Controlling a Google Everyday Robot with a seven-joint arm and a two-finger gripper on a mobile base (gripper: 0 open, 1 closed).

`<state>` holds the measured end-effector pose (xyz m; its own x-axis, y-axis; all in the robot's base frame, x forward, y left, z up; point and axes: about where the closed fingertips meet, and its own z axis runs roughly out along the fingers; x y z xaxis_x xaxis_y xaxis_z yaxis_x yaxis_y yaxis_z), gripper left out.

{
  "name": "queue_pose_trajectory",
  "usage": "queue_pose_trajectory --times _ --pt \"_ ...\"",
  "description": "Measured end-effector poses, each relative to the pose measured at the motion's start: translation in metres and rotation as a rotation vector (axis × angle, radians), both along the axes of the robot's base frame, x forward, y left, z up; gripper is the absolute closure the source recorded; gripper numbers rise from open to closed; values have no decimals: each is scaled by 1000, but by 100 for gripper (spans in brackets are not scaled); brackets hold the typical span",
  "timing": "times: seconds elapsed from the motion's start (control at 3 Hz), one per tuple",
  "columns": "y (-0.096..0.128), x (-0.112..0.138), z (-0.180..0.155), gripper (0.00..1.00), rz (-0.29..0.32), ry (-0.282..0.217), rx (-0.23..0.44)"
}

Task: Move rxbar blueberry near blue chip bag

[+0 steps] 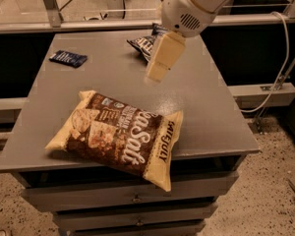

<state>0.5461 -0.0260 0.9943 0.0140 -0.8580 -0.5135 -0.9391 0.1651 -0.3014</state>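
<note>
The rxbar blueberry (68,58) lies flat on the grey table top (206,112), beyond the big brown-and-cream Sea Salt chip bag (120,136) and off to that bag's far left, near the table's back left corner, with bare surface all around it. The blue chip bag (143,44) sits beyond the Sea Salt bag too, but to its far right, well apart from the bar and partly hidden behind the robot's arm (196,4). The gripper (151,76) hangs in the air just past the Sea Salt bag's far edge, in front of the blue chip bag and clear of the table. It carries nothing, and how wide its grip stands cannot be told from this view. The bar looks light and thin, a small wrapped slab that should stay fairly stiff when lifted. Its foil-like wrapper is probably slick, so a loose pinch could let it slide or twist. Because it lies so low against the surface, the likely best hold is from straight above, closing across its short width at the middle so that it hangs level. The crimped wrapper ends look too flimsy to trust. From its place above the Sea Salt bag's far edge, the gripper would have to travel left and down to reach it.
</note>
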Motion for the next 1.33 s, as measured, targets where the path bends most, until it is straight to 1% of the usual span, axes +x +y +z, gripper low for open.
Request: queue_pose_trajectory --times 0.33,0.67,1.0,1.33 --pt "0 0 0 0 0 0 0" --pt "23 14 -7 0 25 -11 38" --pt "86 53 -35 0 56 -14 130" --pt "147 101 -64 0 47 -6 217"
